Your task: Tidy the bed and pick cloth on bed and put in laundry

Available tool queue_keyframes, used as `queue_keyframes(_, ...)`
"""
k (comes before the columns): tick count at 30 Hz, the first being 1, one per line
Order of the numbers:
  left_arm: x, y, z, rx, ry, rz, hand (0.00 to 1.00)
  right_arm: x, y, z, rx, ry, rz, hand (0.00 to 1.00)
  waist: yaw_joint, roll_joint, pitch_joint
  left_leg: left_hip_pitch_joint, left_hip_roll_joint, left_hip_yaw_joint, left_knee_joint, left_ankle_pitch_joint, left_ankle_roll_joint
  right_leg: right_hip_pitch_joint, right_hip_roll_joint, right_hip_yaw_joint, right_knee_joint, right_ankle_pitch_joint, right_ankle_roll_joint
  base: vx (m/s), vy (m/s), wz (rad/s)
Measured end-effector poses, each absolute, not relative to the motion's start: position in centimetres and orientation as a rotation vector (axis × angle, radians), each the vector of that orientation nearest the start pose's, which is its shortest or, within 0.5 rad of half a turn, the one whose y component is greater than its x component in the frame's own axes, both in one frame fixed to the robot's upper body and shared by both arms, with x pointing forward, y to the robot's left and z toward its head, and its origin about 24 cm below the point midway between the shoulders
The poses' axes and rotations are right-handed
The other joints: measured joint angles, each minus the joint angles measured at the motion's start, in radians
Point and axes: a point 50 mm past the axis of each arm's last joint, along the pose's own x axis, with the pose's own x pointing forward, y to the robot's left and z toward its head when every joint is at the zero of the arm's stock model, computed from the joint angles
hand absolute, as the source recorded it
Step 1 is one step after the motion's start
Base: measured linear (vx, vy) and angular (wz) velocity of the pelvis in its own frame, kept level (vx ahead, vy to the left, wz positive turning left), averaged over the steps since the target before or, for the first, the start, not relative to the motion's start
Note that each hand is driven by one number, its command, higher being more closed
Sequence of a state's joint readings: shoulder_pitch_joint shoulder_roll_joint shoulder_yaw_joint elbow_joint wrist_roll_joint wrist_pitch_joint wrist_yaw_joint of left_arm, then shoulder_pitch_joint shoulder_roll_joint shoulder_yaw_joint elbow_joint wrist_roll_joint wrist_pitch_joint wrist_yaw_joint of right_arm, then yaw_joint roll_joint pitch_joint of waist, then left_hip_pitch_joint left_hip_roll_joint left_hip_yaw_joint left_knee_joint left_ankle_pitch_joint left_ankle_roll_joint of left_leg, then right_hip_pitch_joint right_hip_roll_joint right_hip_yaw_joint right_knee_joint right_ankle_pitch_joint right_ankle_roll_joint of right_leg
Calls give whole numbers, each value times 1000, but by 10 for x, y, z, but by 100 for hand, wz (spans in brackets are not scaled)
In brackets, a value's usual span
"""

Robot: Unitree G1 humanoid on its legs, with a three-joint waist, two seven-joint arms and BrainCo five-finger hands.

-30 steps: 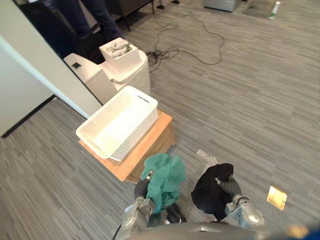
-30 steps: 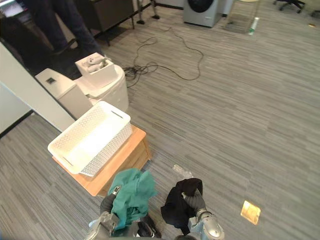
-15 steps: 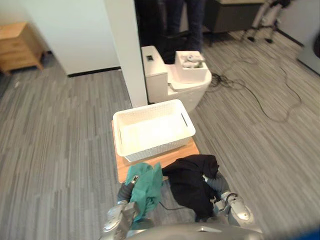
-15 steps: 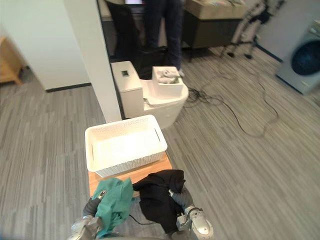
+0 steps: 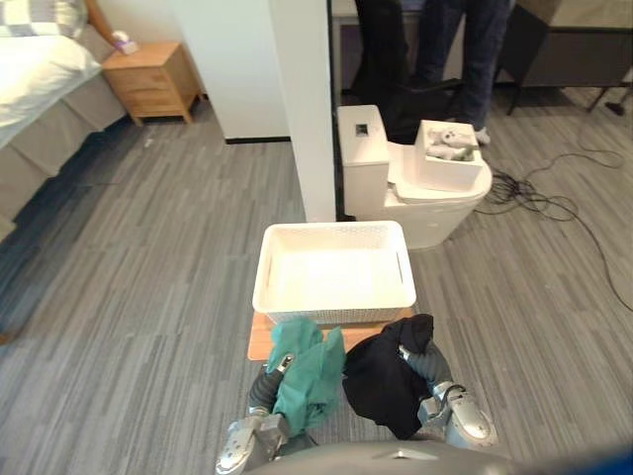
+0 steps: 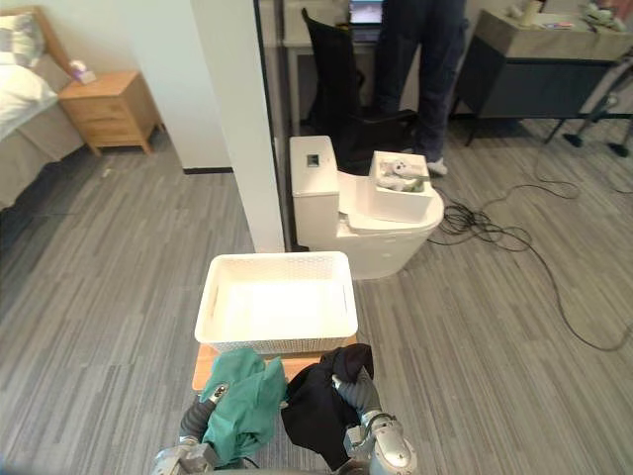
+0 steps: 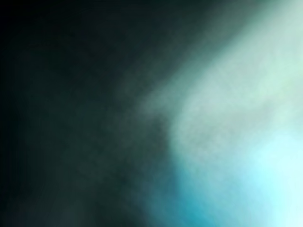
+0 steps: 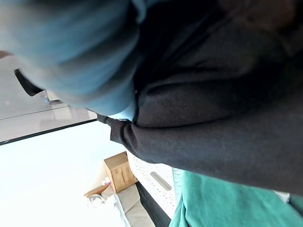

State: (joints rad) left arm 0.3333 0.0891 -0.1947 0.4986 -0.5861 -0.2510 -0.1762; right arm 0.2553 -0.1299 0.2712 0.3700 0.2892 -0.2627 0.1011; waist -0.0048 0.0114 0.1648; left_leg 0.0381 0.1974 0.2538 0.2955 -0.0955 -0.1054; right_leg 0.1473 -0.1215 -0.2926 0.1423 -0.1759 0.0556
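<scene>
Cloth, two pieces: one green cloth draped over the left hand, one black cloth over the right hand, both near the single white basket (on its wooden stand). Each hand holds its cloth.

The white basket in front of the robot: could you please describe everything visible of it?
The white basket is a rectangular plastic tub with perforated walls, a plain rim and a slot handle at each short end. It stands upright and empty on a low wooden stand on the grey floor, before a white pillar. A green cloth and a black cloth hang at its near edge; contact cannot be judged.
</scene>
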Motion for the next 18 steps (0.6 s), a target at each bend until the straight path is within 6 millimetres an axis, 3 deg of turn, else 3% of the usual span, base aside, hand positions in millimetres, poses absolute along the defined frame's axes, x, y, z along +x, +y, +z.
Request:
queue_keyframes(3, 121, 145, -102, -470, 556, -30, 100, 165, -142, -69, 172, 385, 151, 100, -7, 1, 0, 100, -56, 17, -271, 124, 7, -2, -10, -19, -6, 7, -6, 57, -10, 44)
queue_keyframes(7, 115, 141, -106, -471, 605, -49, 100, 163, -140, -71, 176, 402, 149, 100, 7, -18, -3, 95, -61, 71, -270, 143, 13, 2, -16, -16, -26, 27, -6, 11, 32, 10)
queue_keyframes(11, 117, 140, -105, -441, 607, -82, 100, 159, -138, -73, 171, 415, 145, 100, 12, -31, -14, 90, -70, 105, -261, 132, 30, -4, -24, 8, -36, 34, 3, -49, 20, -19)
queue_keyframes(12, 118, 138, -104, -434, 601, -109, 100, 157, -136, -73, 175, 418, 144, 100, 9, -35, -23, 90, -82, 125, -267, 101, 52, -39, -46, 16, 9, -7, 24, -70, 109, 2)
queue_keyframes(13, 118, 134, -104, -438, 603, -137, 100, 155, -140, -74, 162, 424, 139, 100, -5, -33, -25, 91, -94, 135, -274, 43, 69, -88, -70, 19, 112, -63, 42, -72, 133, 10)
queue_keyframes(14, 117, 133, -104, -437, 608, -147, 100, 154, -142, -75, 157, 430, 131, 100, -10, -33, -26, 101, -104, 135, -284, 21, 62, -104, -89, 19, 165, -88, 49, -67, 154, 12)
queue_keyframes(15, 117, 133, -106, -436, 624, -158, 100, 153, -143, -75, 142, 435, 120, 100, -24, -54, -20, 126, -135, 126, -301, 7, 54, -146, -134, 36, 303, -109, 55, -61, 110, 11)
queue_keyframes(17, 112, 140, -107, -401, 643, -161, 100, 153, -139, -75, 138, 433, 105, 100, -38, -60, -19, 166, -142, 115, -300, -1, 64, -221, -173, 64, 503, -46, 56, -31, 113, 10)
queue_keyframes(18, 111, 140, -108, -399, 648, -162, 100, 153, -139, -75, 134, 432, 103, 100, -44, -48, -19, 174, -131, 112, -298, 1, 70, -226, -173, 59, 510, -55, 51, 22, 81, 8)
